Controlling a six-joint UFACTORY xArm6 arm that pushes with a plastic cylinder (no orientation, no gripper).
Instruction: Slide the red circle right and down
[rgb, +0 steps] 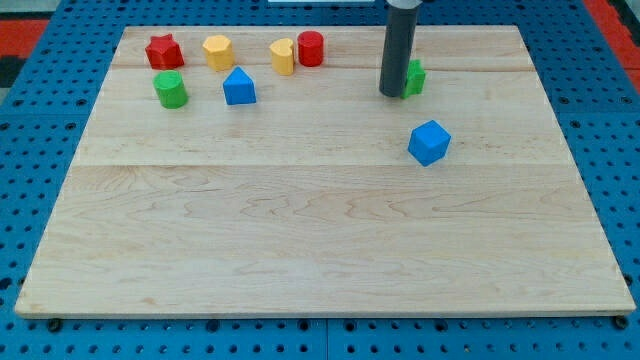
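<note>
The red circle (311, 48) is a short red cylinder near the view's top, a little left of centre, close beside a yellow heart-like block (283, 56) on its left. My tip (391, 94) is the lower end of the dark rod, to the right of the red circle and a little lower, well apart from it. The rod stands in front of a green block (415, 77), whose left part it hides; I cannot tell whether they touch.
A red star (163, 51), a yellow hexagon (218, 51), a green cylinder (171, 89) and a blue house-shaped block (239, 87) sit at the upper left. A blue cube (430, 142) lies below and right of my tip. The wooden board (320, 240) rests on a blue pegboard.
</note>
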